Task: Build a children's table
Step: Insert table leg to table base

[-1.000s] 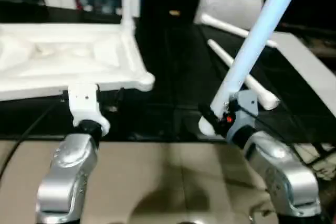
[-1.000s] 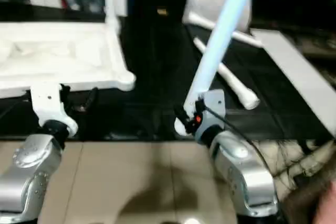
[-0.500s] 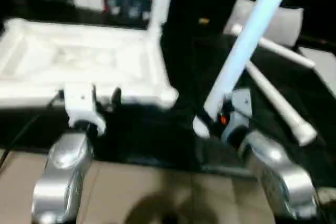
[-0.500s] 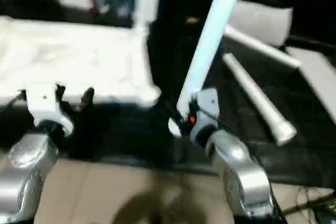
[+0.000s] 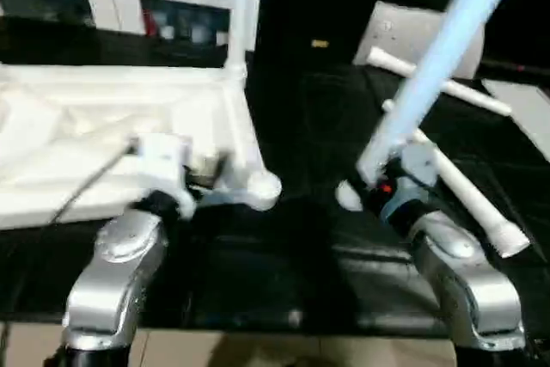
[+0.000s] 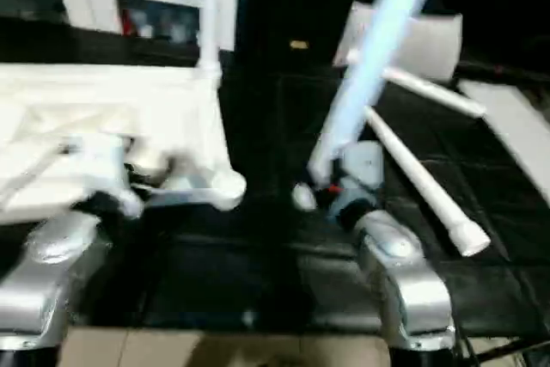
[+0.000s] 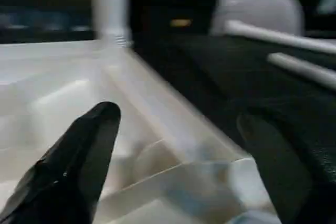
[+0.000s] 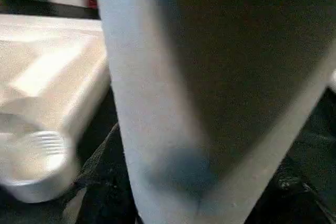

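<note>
Tabletop (image 5: pixel 103 126) lies upside down on the dark work surface (image 5: pixel 309 152), ribbed underside up, toward that surface's left edge. One leg already stands (image 5: pixel 239 6) upright in the tabletop's far corner socket, so a single leg looks fitted. The near corner socket (image 5: pixel 262 188) is still empty. The left gripper (image 7: pixel 178 145) hangs over the tabletop's near edge just beside that socket, its two black fingers (image 7: pixel 79 156) spread wide with nothing between them. The right gripper (image 5: pixel 378 186) is clamped on the thick end of a second leg (image 5: pixel 438 58), which slants up and away toward the right, its base hanging near the empty socket but apart from it. Two more legs (image 5: pixel 464 186) lie loose on the surface toward its right edge, in front of a white pillow-like slab (image 5: pixel 412 36). By my reading, seating the held leg comes next, then the two loose ones, and finally turning the table upright.
</note>
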Motion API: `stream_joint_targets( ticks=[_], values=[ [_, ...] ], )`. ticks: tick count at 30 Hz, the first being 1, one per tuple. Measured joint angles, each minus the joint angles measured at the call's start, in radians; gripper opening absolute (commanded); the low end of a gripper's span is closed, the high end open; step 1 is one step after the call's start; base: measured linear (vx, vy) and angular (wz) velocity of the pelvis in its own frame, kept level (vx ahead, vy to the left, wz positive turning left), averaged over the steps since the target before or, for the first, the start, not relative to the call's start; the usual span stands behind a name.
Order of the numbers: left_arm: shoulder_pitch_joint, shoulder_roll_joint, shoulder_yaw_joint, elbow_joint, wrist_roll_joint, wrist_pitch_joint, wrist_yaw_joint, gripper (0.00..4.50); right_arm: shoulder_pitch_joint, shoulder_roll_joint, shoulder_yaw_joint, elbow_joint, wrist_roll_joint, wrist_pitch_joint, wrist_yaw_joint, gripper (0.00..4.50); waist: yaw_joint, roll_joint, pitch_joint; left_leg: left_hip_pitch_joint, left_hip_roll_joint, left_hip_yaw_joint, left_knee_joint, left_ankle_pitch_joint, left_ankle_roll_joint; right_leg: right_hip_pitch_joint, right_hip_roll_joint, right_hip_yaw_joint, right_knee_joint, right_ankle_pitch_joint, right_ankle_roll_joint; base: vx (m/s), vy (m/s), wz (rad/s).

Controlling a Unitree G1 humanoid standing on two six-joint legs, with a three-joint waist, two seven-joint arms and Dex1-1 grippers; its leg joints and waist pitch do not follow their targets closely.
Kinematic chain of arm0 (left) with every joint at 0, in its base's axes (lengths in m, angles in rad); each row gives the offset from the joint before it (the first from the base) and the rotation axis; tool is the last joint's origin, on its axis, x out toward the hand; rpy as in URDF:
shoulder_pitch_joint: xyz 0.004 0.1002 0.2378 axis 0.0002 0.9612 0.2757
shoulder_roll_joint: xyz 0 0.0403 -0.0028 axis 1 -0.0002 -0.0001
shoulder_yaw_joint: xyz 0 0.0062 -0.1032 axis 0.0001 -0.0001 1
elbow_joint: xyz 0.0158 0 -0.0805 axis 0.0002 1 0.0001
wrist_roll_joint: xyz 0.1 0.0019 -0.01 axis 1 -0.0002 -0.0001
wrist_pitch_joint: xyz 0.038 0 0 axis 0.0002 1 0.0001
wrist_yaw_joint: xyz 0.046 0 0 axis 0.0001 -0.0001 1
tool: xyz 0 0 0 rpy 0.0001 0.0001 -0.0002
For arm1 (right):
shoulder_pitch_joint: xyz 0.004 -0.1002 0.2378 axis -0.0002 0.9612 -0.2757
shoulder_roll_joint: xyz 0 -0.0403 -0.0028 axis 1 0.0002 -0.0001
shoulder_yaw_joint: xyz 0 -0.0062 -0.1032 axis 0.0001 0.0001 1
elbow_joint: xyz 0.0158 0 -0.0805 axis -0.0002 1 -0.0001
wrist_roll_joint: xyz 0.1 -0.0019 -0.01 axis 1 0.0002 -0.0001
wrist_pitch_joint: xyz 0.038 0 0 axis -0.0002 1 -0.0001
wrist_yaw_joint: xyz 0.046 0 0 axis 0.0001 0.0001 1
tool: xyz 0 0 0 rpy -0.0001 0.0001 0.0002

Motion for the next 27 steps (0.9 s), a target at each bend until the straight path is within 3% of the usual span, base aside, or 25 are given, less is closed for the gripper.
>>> stream_joint_targets(
  ticks=[1,5,7,13,14,16,21,27],
  values=[
    [-0.02,0.031,-0.002,0.024,0.0,0.0,-0.024,4.44,-0.004,0.007,0.0,0.001,0.001,-0.008,0.0,1.92,0.001,0.0,0.0,-0.003,0.01,-0.003,-0.001,0.005,-0.036,-0.002,0.016,0.006,-0.003,0.008,-0.012,0.0,0.0,0.0],
    [-0.087,0.126,-0.013,0.151,0.009,-0.009,-0.148,4.5,-0.03,0.017,0.002,0.014,0.028,-0.013,0.018,1.92,0.012,-0.001,0.0,0.001,0.012,-0.004,-0.013,0.022,-0.072,-0.003,0.016,0.012,-0.02,0.012,-0.018,-0.031,-0.005,0.0],
    [-0.121,0.158,-0.027,0.203,0.01,-0.028,-0.223,4.5,-0.03,0.017,0.0,0.029,0.038,-0.014,0.029,1.92,0.021,-0.001,0.001,0.004,0.012,-0.003,-0.014,0.025,-0.07,0.0,0.015,0.012,-0.022,0.019,-0.023,-0.094,-0.003,-0.01],
    [-0.253,0.3,-0.099,0.425,0.036,-0.131,-0.489,4.5,-0.044,0.024,-0.021,0.062,0.058,-0.028,0.043,1.92,0.02,0.001,0.003,0.007,0.02,0.007,-0.016,0.037,-0.076,0.004,0.014,0.01,-0.022,0.032,-0.024,-0.09,-0.01,-0.02],
    [-0.27,0.311,-0.105,0.454,0.046,-0.147,-0.516,4.21,-0.054,0.023,-0.022,0.064,0.058,-0.029,0.043,1.92,0.019,0.001,0.004,0.007,0.022,0.009,-0.017,0.041,-0.078,0.002,0.015,0.01,-0.022,0.032,-0.023,-0.077,-0.023,-0.04],
    [-0.318,0.336,-0.143,0.536,0.076,-0.203,-0.591,4.14,-0.068,0.016,-0.022,0.066,0.058,-0.047,0.052,1.92,0.019,0.0,0.003,0.007,0.023,0.011,-0.022,0.048,-0.08,-0.001,0.015,0.009,-0.022,0.035,-0.021,-0.029,-0.013,-0.03],
    [-0.4,0.375,-0.222,0.737,0.142,-0.305,-0.748,3.75,-0.07,-0.001,-0.015,0.073,0.058,-0.064,0.087,1.92,0.025,-0.001,0.003,0.007,0.028,0.014,-0.029,0.055,-0.087,-0.005,0.016,0.008,-0.021,0.041,-0.022,0.0,0.0,0.0],
    [-0.562,0.375,-0.28,1.021,0.22,-0.443,-0.849,3.4,-0.067,-0.003,0.006,0.087,0.058,-0.066,0.107,1.92,0.039,-0.001,0.003,-0.006,0.033,0.019,-0.03,0.06,-0.085,-0.02,0.018,0.007,-0.021,0.048,-0.032,0.0,0.0,0.0]
  ],
)
